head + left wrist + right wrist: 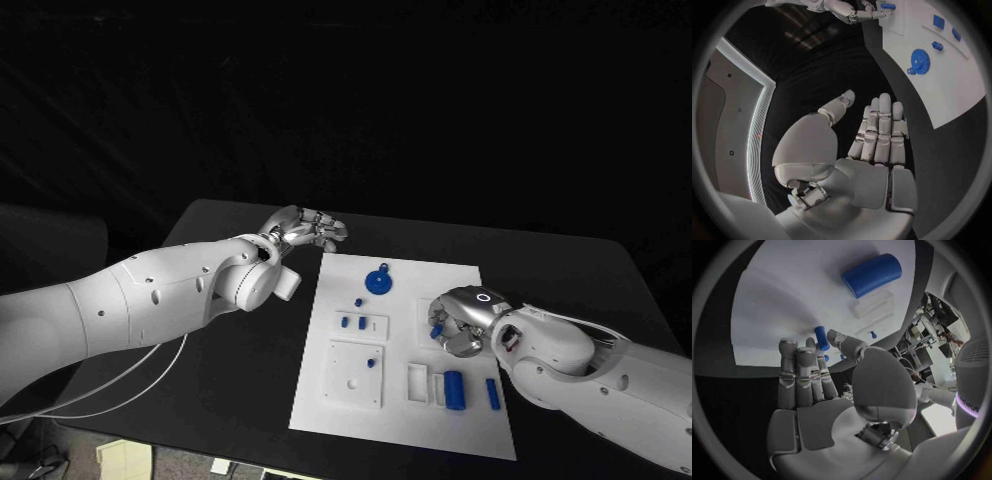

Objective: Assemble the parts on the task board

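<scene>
Right hand [459, 325] over white task board [476, 290], fingers open around small blue peg [821, 337] | left hand [303, 228] empty, fingers extended, beside board's far corner | blue gear [378, 281] between hands; blue cylinders [454, 388] loose near right hand | progress: early, most parts unseated.

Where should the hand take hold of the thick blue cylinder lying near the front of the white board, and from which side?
Probably across its round middle. The thick blue cylinder lies flat on the white task board, long axis running front to back, so fingers likely close best from above on its curved sides. The right hand is nearest.
</scene>
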